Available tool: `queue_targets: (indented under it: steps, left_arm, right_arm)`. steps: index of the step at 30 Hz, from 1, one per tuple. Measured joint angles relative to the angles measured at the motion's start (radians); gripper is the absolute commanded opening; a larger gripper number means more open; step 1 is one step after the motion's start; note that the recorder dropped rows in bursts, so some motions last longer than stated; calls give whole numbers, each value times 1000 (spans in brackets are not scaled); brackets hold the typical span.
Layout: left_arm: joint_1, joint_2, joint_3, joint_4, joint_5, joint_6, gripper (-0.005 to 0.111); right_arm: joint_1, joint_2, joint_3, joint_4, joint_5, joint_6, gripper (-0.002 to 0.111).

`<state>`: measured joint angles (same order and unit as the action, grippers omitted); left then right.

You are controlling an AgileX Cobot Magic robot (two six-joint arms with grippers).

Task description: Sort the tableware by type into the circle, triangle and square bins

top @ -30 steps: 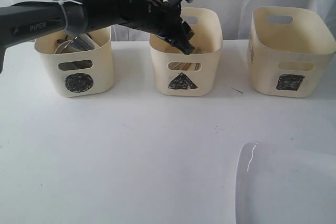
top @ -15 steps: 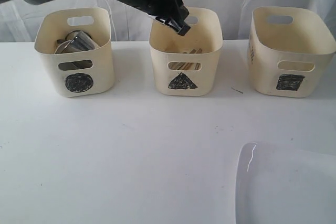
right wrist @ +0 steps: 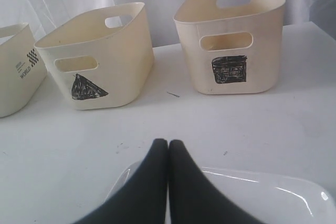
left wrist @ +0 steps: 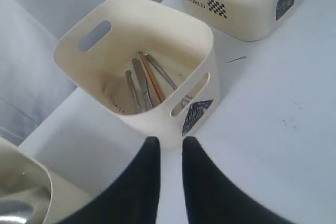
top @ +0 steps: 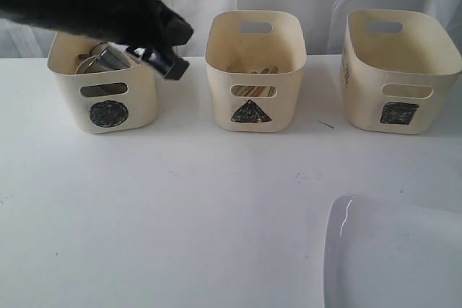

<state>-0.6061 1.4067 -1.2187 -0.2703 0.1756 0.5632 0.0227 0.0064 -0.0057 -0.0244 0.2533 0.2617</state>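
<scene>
Plate lay just beneath the right gripper, fingers pressed together, square bin beyond it; left gripper, narrowly parted and empty, hung well apart by the circle bin.

- Bright, diffuse light; faint shadow under the triangle bin
- Motion blur smears the left arm in the exterior view
- Glare streaks on the white plate just beyond the right gripper's fingertips

Exterior: I look slightly downward across the table at the triangle bin front. Left wrist peers steeply into it, close; right wrist shares it, lower, farther back.
</scene>
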Motion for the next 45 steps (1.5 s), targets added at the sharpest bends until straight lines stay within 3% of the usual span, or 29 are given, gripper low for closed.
queue_targets:
  steps: [4,11,20,26,36,41,45]
  left_arm:
    - [0,-179,223,0,-83,-25,22]
    - [0,-451,558,0,-104,-111,22]
    - [0,-790,850,0,-188,-133,22]
    - [0,-948,990,0,-194,-133,22]
    - [0,-1048,1205,0,-210,-133,22]
    - [0,-1067,1215,57,-229,-133,22]
    - [0,-1222,1215,133,-163,-135,22]
  right_arm:
    - [0,0,0,0,0,0,0]
    - [0,0,0,0,0,0,0]
    - [0,0,0,0,0,0,0]
    - [0,0,0,0,0,0,0]
    - [0,0,0,0,0,0,0]
    - [0,0,0,0,0,0,0]
    - [0,0,0,0,0,0,0]
